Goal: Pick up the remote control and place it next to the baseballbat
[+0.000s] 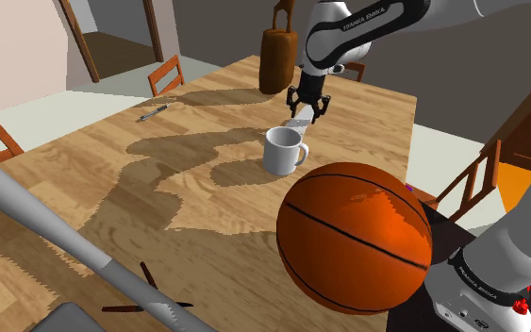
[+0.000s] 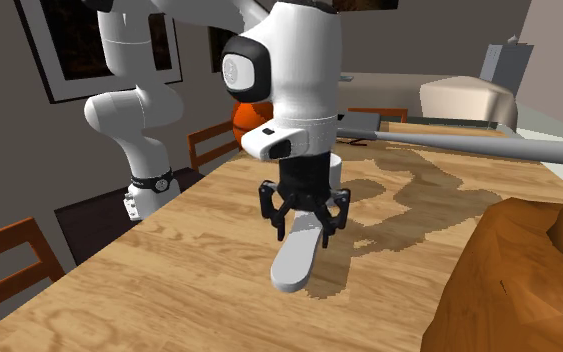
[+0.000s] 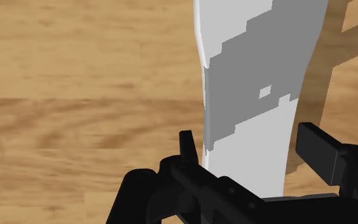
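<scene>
Remote, white: on wooden surface, straddled by spread tool; mug at tool's seven o'clock, shoulder view.

Wooden table: remote, mug, basketball, bat

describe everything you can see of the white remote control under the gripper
The plain white, long, flat remote control has a rounded end and gently curved sides; no buttons are drawn on it. It lies on the wooden table, close by the white mug, and the arm's shadow falls across part of it. The black gripper stands over the middle, its open fingers on either side, not plainly pressing it.
</scene>
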You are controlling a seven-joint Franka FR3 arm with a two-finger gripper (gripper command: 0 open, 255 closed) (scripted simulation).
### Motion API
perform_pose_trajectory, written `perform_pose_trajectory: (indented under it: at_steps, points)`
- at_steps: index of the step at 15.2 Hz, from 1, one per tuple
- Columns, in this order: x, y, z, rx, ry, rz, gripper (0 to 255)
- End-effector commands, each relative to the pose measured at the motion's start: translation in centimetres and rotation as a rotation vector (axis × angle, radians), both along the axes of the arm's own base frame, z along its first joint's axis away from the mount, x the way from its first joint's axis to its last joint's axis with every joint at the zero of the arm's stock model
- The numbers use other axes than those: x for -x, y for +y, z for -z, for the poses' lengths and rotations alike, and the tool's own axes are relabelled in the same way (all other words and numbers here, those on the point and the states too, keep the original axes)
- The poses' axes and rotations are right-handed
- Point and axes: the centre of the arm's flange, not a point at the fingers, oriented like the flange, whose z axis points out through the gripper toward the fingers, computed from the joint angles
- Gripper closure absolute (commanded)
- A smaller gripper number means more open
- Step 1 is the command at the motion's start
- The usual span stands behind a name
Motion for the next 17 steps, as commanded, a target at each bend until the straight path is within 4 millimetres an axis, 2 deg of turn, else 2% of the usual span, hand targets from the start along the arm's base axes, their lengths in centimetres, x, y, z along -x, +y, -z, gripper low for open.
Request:
perform_pose_trajectory:
  at_steps: [1, 17]
  points:
    - [0.1, 0.0, -1.1, 0.0, 0.0, 0.0, 255]
    - [0.1, 0.0, -9.6, 0.0, 0.0, 0.0, 255]
